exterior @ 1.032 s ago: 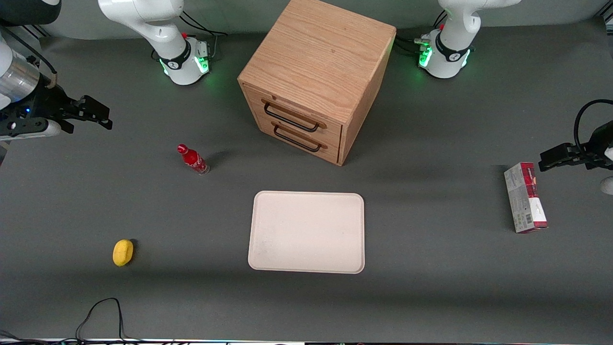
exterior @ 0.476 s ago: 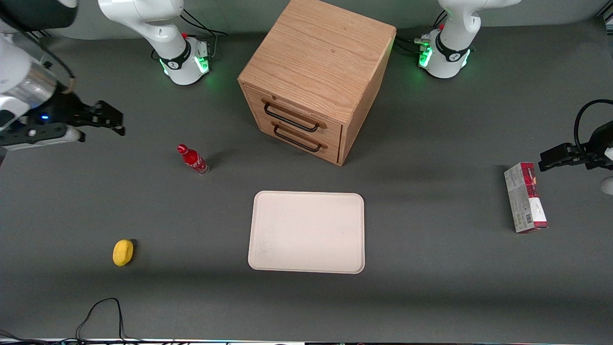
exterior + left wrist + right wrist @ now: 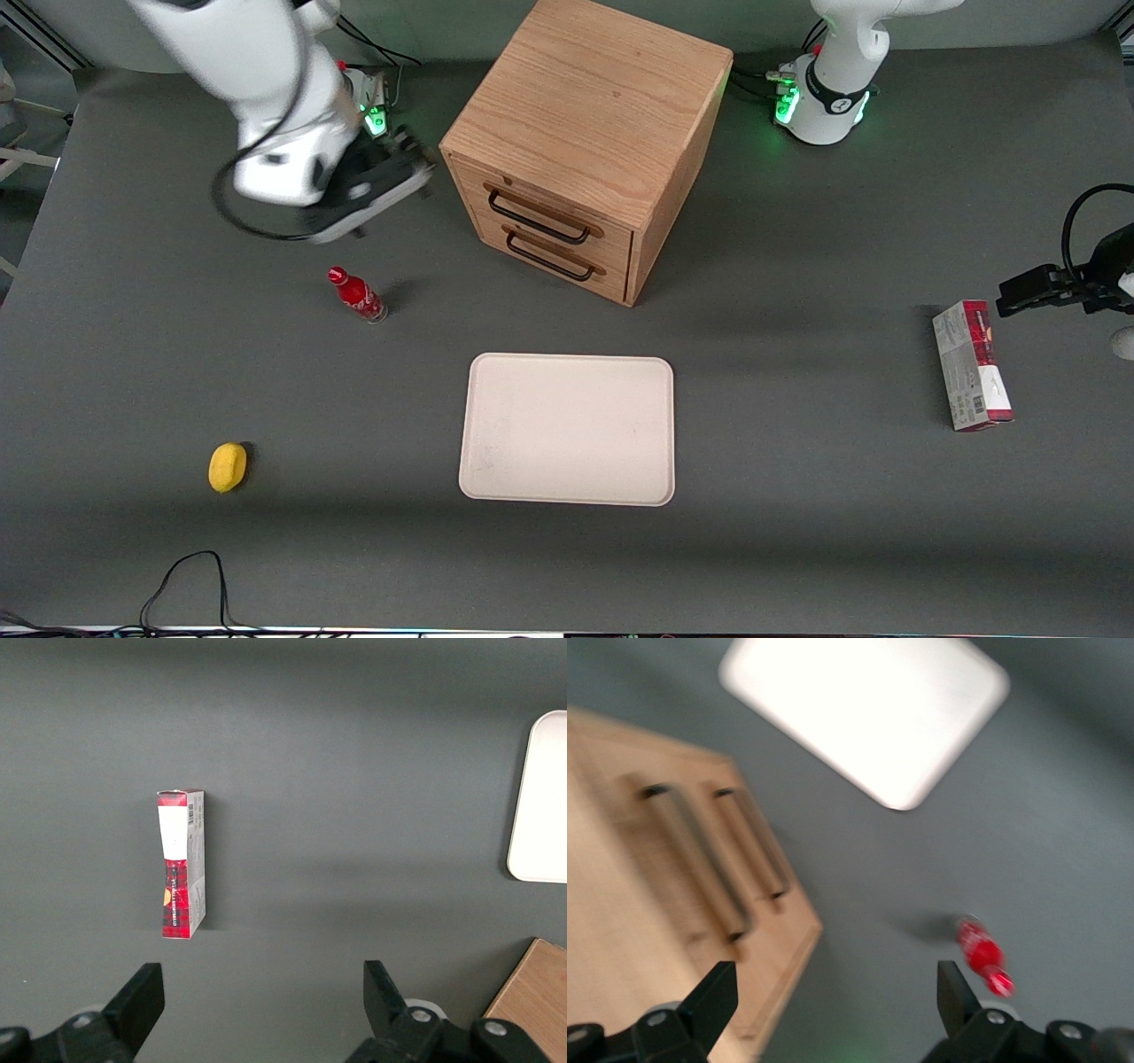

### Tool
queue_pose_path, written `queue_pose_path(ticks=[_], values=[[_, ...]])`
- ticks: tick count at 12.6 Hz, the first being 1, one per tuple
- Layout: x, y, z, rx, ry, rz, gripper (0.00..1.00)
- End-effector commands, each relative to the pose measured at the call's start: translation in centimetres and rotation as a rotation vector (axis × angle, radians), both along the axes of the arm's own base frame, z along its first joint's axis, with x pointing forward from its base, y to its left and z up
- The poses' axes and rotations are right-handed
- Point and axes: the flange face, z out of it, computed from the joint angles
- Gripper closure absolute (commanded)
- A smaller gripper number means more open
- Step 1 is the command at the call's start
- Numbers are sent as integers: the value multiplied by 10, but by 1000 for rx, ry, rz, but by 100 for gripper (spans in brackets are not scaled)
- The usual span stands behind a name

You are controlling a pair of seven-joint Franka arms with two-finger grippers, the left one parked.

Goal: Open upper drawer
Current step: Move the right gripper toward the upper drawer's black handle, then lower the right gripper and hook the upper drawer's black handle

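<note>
The wooden cabinet (image 3: 585, 115) stands at the back middle of the table with two drawers in its front. The upper drawer (image 3: 540, 211) is shut, and its black bar handle (image 3: 538, 218) sits just above the lower drawer's handle (image 3: 549, 257). My right gripper (image 3: 416, 170) hangs open and empty above the table, beside the cabinet's front corner, toward the working arm's end. In the right wrist view the open fingers (image 3: 718, 992) frame the cabinet's corner, with the upper drawer's handle (image 3: 700, 859) and the lower one (image 3: 757, 850) blurred.
A red bottle (image 3: 357, 295) stands on the table nearer the front camera than the gripper; it also shows in the right wrist view (image 3: 983, 955). A white tray (image 3: 567, 429) lies in front of the cabinet. A yellow lemon (image 3: 227, 466) and a red carton (image 3: 970, 365) lie toward opposite table ends.
The right arm has swung fast from the working arm's end of the table toward the cabinet. Its gripper now hangs beside the cabinet's front corner. The drawers have not moved.
</note>
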Motion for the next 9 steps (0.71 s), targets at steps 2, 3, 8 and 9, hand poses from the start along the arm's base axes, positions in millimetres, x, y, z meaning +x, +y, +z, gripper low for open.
queue_pose_path(ticks=[2,3,8,9], values=[[-10,53,-26,50,96,214,0],[-8,57,-34,56,115,230,0],[26,67,-131,134,286,320,0],[31,68,-146,146,305,315,0]])
